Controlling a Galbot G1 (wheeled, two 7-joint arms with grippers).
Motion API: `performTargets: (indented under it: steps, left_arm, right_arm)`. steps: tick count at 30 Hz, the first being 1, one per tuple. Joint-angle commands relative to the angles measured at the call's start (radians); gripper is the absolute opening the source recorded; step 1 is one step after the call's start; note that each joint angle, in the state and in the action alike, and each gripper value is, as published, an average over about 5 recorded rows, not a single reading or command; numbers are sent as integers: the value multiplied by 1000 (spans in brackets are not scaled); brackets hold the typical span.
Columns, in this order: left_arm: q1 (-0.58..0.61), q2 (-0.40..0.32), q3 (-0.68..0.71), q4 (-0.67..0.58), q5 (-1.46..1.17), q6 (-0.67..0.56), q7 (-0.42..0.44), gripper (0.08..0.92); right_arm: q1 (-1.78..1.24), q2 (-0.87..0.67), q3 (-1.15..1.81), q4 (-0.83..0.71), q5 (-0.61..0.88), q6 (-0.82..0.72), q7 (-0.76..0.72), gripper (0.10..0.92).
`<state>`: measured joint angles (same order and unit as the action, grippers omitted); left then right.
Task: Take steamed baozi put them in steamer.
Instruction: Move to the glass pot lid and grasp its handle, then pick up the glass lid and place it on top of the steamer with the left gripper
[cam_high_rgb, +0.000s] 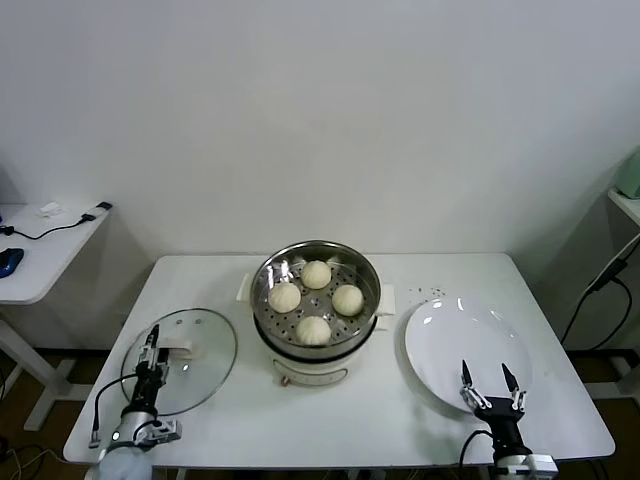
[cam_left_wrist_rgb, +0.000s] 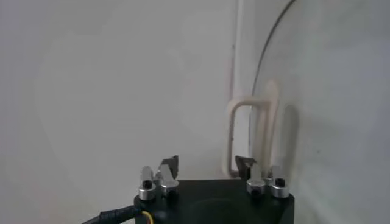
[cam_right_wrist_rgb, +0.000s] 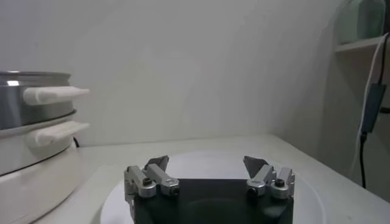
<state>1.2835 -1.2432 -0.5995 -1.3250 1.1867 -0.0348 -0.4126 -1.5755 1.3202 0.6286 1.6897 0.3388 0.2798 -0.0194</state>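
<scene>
Left gripper (cam_high_rgb: 152, 348) low at the front-left corner of the desk, over the near part of the glass lid (cam_high_rgb: 200, 345). Jaws spread, starting to close; in the left wrist view the lid's cream handle (cam_left_wrist_rgb: 255, 131) shows between the fingertips (cam_left_wrist_rgb: 170, 164), not yet gripped.

Middle of the desk, nearer the back edge than the front: steamer (cam_high_rgb: 316, 312). All four buns (cam_high_rgb: 314, 329) already lie on its holed tray, none left elsewhere.

Right of the steamer, toward the front-right corner: white plate (cam_high_rgb: 470, 350), bare. Right gripper (cam_high_rgb: 492, 384) at the plate's near rim, jaws released, holding nothing.

Judgement: loading step looks finished, right arm standing off, left closing on the lid's handle. If anything remains, it would be the lid. That calls for the left claw to close on the handle, lift and carry it right, over the pot.
</scene>
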Motion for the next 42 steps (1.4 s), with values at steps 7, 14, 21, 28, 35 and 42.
performTargets:
  steps: [7,14,21,28,35,42]
  left_arm:
    - [-31,-9,5,57,48,2,-18,403]
    - [-17,-16,-2,24,49,4,-14,204]
    - [55,22,-22,-170,-30,45,55,144]
    - [152,139,-63,-482,-254,238,305,144]
    - [111,212,-42,-756,-347,488,474,144]
    - [-19,189,218,-885,-191,675,546,144]
  right_arm:
    - [-5,2,-2,-8,3,9,2,823]
    - [-4,8,-6,-6,4,10,4,823]
    - [-5,9,-4,2,-2,2,10,823]
    - [-2,5,-4,24,-5,-42,29,823]
    - [12,9,-18,21,-34,-70,42,823]
    - [13,12,-32,16,-46,-67,43,823]
